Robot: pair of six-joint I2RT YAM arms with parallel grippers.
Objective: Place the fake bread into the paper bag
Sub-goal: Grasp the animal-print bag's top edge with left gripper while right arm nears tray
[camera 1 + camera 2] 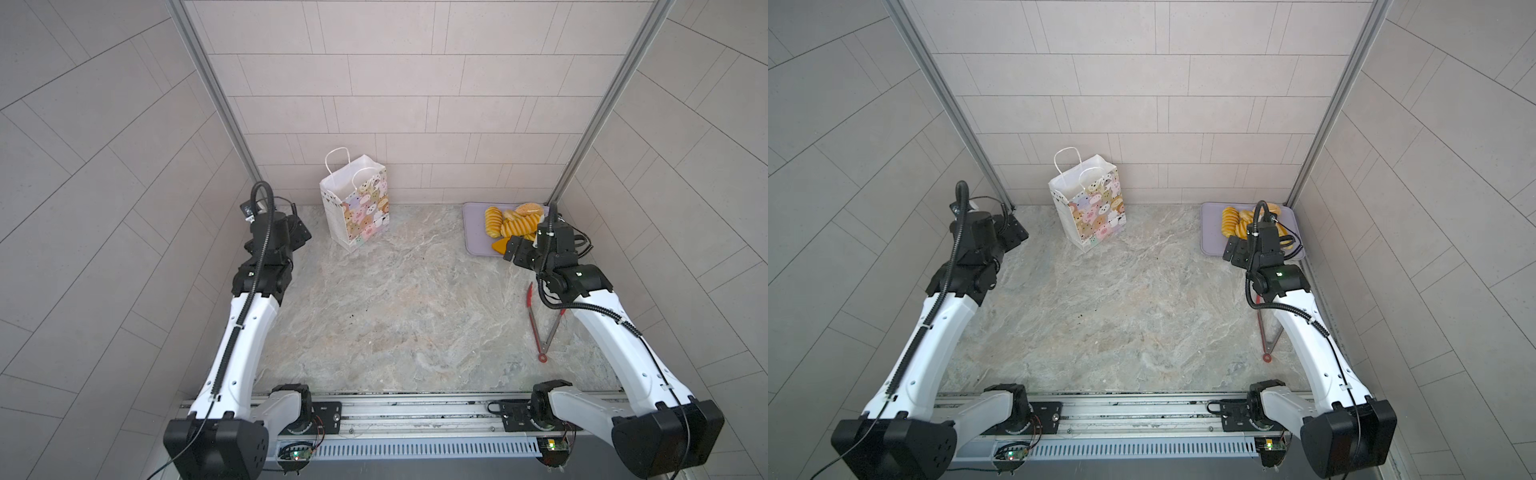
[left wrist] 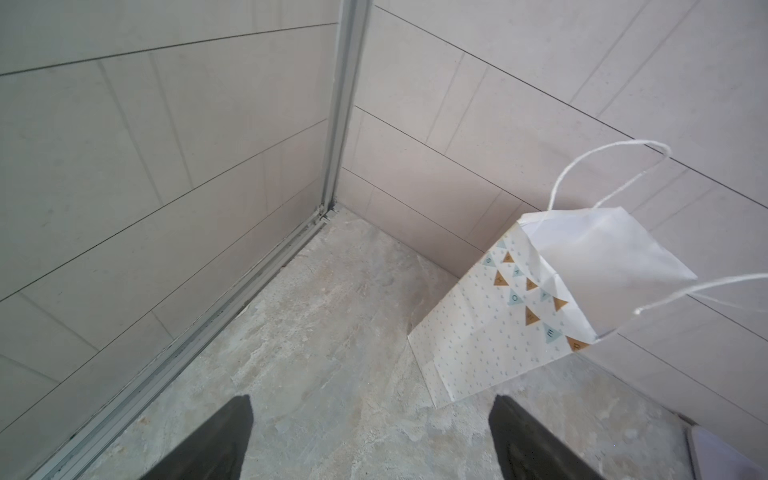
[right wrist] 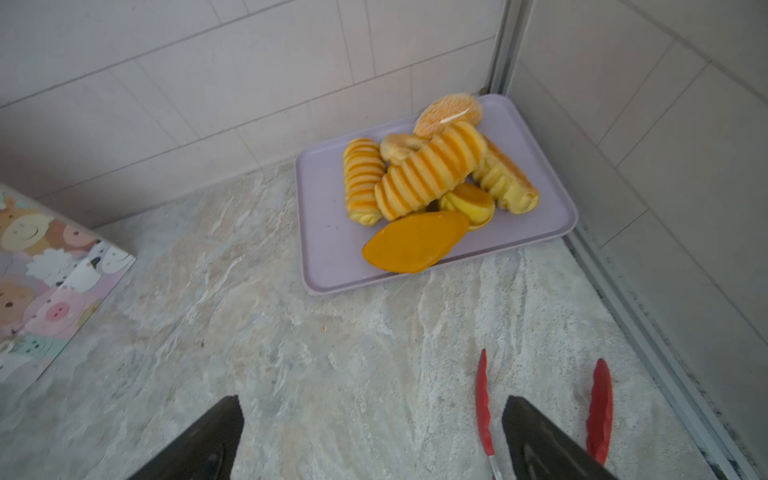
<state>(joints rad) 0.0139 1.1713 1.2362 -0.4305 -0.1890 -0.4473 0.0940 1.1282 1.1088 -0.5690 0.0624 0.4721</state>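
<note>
While both arms hang over the stone-look table (image 1: 395, 311), neither claw holds a thing. Your left gripper (image 2: 372, 415) sits near the back left corner. Its two fingers (image 2: 224, 436) are wide apart, and only the table shows between them. The paper bag (image 1: 355, 203) stands up just to that claw's right, close but not touching it. You can see the bag against the back wall, a little left of the middle, with its top open. The side with the animal faces is turned toward the front of the table.

Your right gripper (image 3: 372, 407) is spread wide too, with bare table between its fingers. It hangs just in front of the lilac tray (image 3: 328, 232), which lies in the back right corner. The fake bread (image 1: 515, 224) is all heaped on that tray, well apart from the bag. A long ridged loaf (image 3: 430, 174) lies on top of the heap. A seeded bun (image 3: 449, 112) sits at the back, and a smooth orange oval (image 3: 415, 243) pokes over the tray's front rim. The red-tipped tongs (image 3: 600, 407) lie on the table beside your right arm, tips toward the tray.
</note>
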